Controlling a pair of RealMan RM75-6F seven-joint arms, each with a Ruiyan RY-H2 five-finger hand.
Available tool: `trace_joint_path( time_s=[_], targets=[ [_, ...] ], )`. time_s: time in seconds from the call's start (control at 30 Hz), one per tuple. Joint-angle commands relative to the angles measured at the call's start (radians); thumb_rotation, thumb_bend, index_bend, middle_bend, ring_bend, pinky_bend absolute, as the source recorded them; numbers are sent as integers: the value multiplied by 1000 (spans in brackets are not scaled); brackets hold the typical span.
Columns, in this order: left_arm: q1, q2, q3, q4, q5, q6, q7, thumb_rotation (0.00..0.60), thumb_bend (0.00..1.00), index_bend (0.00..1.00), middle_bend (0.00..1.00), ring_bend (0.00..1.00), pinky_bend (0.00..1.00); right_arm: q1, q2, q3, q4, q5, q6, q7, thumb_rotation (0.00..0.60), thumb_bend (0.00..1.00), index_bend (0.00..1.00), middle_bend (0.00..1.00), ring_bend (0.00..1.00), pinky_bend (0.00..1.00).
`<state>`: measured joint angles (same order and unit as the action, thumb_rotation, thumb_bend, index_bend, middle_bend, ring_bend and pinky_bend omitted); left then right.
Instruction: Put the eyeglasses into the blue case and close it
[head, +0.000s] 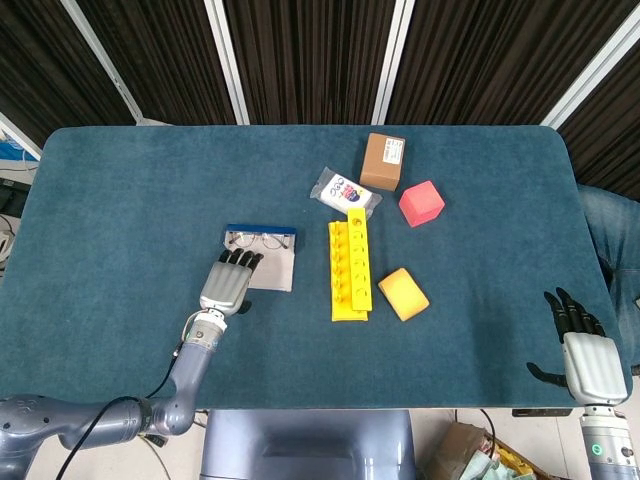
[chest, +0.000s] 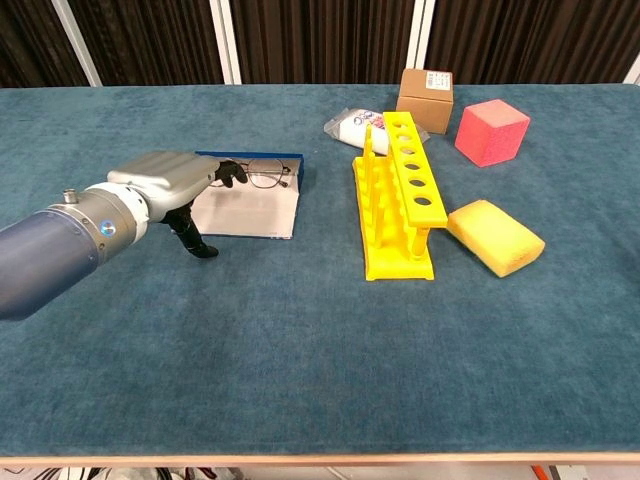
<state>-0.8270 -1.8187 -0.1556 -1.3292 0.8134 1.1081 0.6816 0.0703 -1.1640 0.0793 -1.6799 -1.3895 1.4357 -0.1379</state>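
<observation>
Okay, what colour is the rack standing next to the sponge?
The rack is bright yellow, like the sponge beside it; the chest view shows it best.

Your worktop (head: 130, 200): blue cloth, things grouped around the yellow rack (head: 350, 270).
Left of the rack you have the open blue case (head: 260, 256) with eyeglasses (chest: 262, 178) in it; behind the rack lie a white packet (head: 345, 192), a brown box (head: 383, 161) and a pink cube (head: 421, 203); right of it a yellow sponge (head: 403, 293).
</observation>
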Motion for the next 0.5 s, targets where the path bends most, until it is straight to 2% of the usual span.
trace_joint_path(
  time_s=[0.03,0.5],
  targets=[
    [-4,-11,-9,19,-9,-5,15,600,218,155,198,115,155,0,0,0,-1,0,0,0,600,157,0,0,116,187],
    [-21,-54,-35,83,-22,-22,63,600,218,185,209,115,155,-1,-2,1,0,2,3,-4,600,157,0,0,116,187]
  ],
)
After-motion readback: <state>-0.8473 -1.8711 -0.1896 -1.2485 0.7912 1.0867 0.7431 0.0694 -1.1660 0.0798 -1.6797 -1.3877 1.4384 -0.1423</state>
